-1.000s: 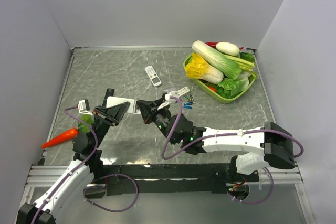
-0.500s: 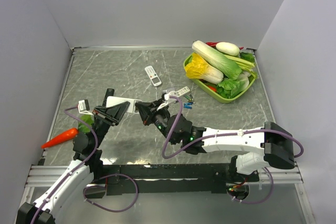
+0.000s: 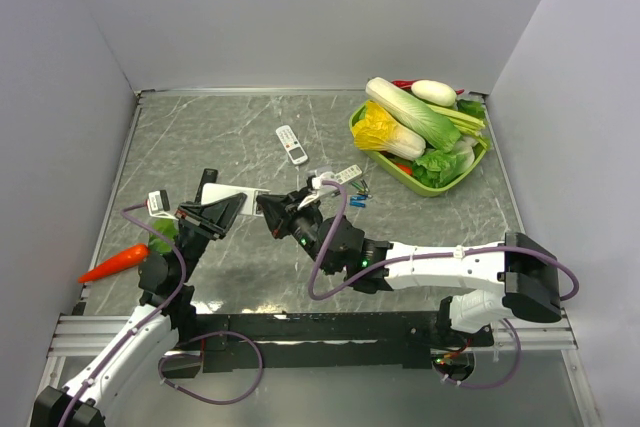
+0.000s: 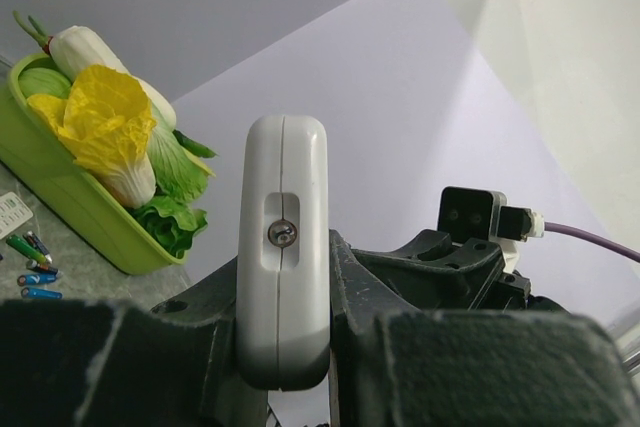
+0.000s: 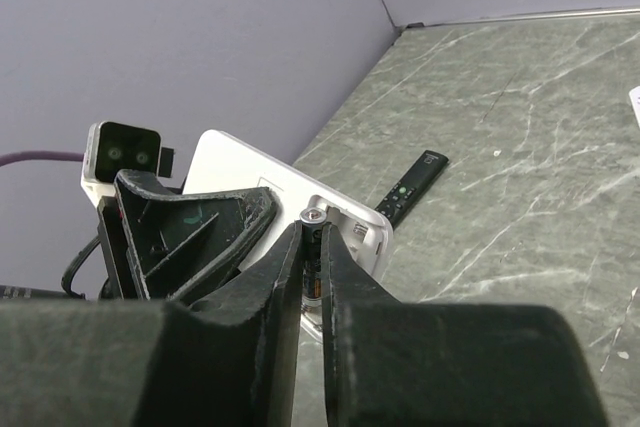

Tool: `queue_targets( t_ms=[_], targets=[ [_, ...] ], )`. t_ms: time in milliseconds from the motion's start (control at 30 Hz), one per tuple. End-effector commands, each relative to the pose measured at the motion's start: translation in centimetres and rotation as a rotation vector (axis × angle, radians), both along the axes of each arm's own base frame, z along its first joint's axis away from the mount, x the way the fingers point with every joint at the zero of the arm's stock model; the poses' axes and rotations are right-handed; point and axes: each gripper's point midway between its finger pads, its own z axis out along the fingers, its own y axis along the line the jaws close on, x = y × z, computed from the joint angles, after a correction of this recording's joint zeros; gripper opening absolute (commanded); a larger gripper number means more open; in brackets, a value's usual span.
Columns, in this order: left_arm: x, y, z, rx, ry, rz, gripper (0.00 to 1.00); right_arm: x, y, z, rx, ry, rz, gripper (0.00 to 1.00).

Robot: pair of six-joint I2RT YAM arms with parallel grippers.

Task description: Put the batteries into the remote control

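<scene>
Held remote [image 4: 284, 247] sits up off the surface [image 3: 200, 137] at near left, clamped in the left pincer [image 3: 225, 209]. The right pincer [image 5: 311, 237] meets it from the right, tips at the remote's end, with a battery [image 5: 314, 219] pinched between them at the compartment. A slim remote [image 5: 412, 185] lies flat just behind the held one. A small remote [image 3: 291, 144] lies centre back. Loose batteries [image 3: 357, 195] lie right of centre, with a flat piece [image 3: 347, 175] just behind them. A basket [image 3: 432, 190] holding vegetables [image 3: 415, 112] sits back right. A carrot [image 3: 115, 262] lies at the near left edge, left of the left arm.
</scene>
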Motion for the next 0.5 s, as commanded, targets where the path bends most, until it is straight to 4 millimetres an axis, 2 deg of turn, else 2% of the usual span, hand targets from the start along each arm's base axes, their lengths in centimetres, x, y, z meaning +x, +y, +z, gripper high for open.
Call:
queue_targets(
  t_ms=[0, 233, 467],
  targets=[
    [-0.83, -0.06, -2.11, 0.006, -0.011, -0.015, 0.02, -0.24, 1.00, 0.41, -0.006, 0.009, 0.016, 0.20],
    [-0.89, -0.05, -2.14, 0.002, -0.012, -0.016, 0.02, -0.02, 1.04, 0.34, -0.018, 0.014, 0.006, 0.31],
    [-0.76, 0.17, -2.50, -0.014, 0.006, -0.011, 0.02, 0.22, 0.87, 0.09, -0.031, 0.028, -0.013, 0.33]
  ],
)
